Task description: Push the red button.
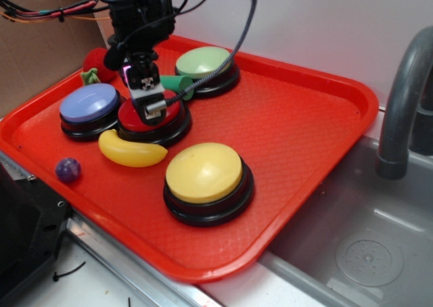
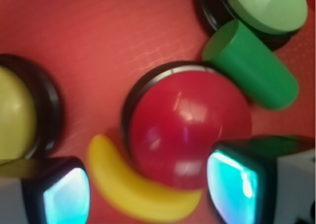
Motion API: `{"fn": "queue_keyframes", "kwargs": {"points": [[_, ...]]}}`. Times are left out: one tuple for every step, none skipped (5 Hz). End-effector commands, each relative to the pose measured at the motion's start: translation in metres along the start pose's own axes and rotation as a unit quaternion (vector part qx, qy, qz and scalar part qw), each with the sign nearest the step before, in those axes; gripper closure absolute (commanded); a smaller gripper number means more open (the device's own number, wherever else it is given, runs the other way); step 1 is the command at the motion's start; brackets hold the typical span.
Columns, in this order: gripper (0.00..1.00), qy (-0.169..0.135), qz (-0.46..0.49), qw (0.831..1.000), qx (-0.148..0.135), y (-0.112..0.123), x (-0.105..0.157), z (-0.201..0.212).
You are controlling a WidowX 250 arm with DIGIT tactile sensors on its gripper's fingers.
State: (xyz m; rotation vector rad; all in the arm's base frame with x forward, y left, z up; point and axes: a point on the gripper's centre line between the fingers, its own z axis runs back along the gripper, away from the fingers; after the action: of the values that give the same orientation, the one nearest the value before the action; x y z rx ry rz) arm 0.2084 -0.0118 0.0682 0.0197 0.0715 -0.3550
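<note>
Red button [image 1: 135, 117] [image 2: 190, 128]: glossy dome, black base, upright.

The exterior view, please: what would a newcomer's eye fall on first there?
Probably the gripper, low over the red button at the left middle of the big red tray, with blue, green and yellow buttons around. A toy banana lies against the red button's front; the wrist view shows the jaws apart over it.
</note>
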Motion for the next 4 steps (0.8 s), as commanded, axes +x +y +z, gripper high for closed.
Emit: {"fn": "queue_keyframes", "kwargs": {"points": [[0.00,0.005,-0.010,1.000,0.026,-0.007,0.008,-0.018],[0.00,0.015,-0.008,0.999,0.032,-0.010,0.009,-0.021],[0.00,0.010,0.001,0.999,0.041,-0.007,0.009,-0.008],[0.00,-0.007,0.010,0.999,0.053,-0.005,0.011,0.021]]}}
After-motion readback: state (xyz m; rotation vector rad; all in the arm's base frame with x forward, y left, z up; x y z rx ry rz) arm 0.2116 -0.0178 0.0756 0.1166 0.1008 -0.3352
